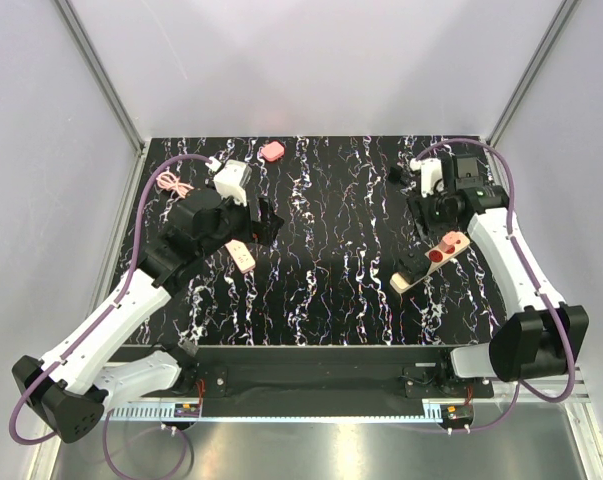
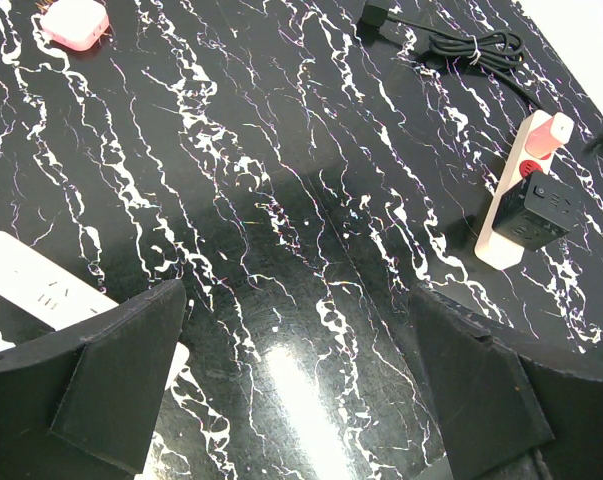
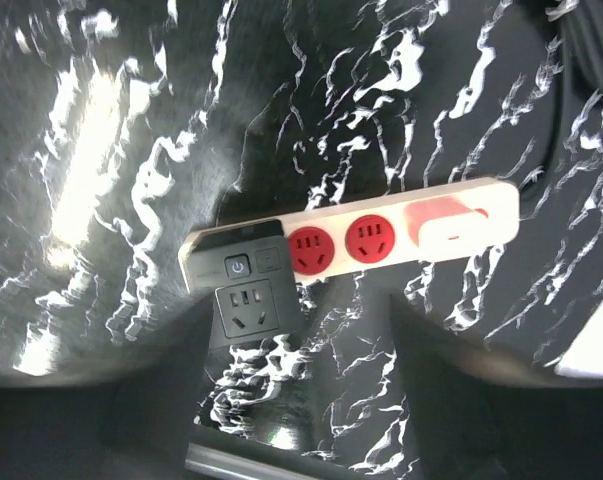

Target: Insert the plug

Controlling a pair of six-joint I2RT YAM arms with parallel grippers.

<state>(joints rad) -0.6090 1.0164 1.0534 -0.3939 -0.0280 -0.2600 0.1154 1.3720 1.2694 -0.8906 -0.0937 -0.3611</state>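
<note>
A small pinkish-red rounded piece lies at the far middle of the black marbled table. It also shows in the left wrist view (image 2: 76, 22) at the top left. My left gripper (image 1: 265, 222) is open and empty above the table (image 2: 301, 390), well short of that piece. The beige strip with red sockets (image 1: 433, 260) lies at the right and shows in the right wrist view (image 3: 381, 238). My right gripper (image 1: 433, 222) hovers open and empty just beside the strip (image 3: 301, 375).
A black cube adapter (image 3: 243, 290) sits on the strip's near end, and a pink-white piece (image 3: 446, 220) on its other end. A pink cable (image 1: 171, 183) and a small beige strip (image 1: 242, 257) lie at the left. A black cable (image 2: 461, 45) lies far right.
</note>
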